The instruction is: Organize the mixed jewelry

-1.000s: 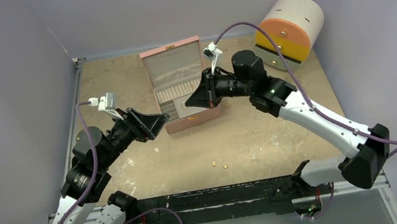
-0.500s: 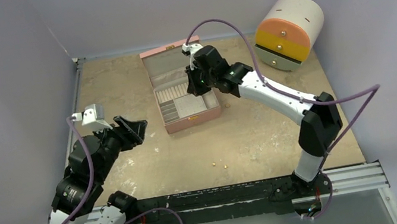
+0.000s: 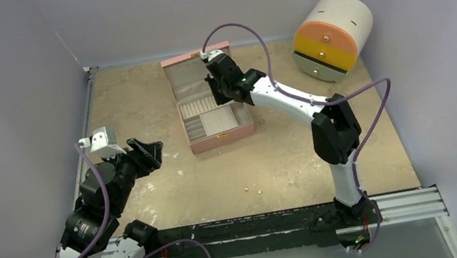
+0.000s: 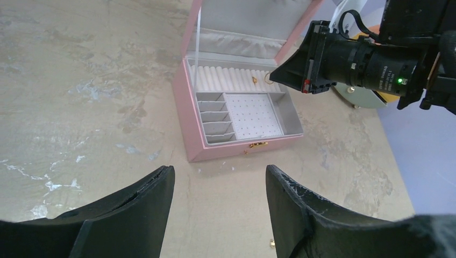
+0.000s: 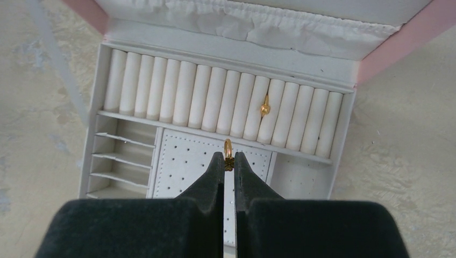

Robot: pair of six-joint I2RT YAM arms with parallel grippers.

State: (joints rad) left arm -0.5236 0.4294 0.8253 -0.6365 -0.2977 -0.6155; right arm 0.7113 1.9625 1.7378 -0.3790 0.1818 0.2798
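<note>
The pink box [image 3: 223, 137] lies open at mid-table. My right gripper [image 5: 228, 159] hovers over its white insert, shut on a small gold ring [image 5: 228, 148] that sticks out past the fingertips, just short of the row of white ring rolls [image 5: 183, 91]. Another gold ring [image 5: 264, 107] sits wedged between two rolls. Three tiny gold pieces lie on the table [image 3: 247, 187] [image 3: 260, 191] [image 3: 263, 122]. My left gripper [image 3: 147, 154] hangs open left of the box with nothing between its fingers [image 4: 150, 215]. The left wrist view shows the box [image 4: 236, 150] ahead and one gold piece [image 4: 271, 243] beside the right finger.
A round cream container with an orange and yellow drawer face [image 3: 329, 37] stands at the back right. Grey walls close in the table on the left, back and right. The box's raised lid [image 5: 408, 43] stands behind the rolls.
My right gripper has swung from the box's right side to above the ring rolls, with the arm now lowered and stretched forward. My left gripper has pulled back to the left, away from the box.
</note>
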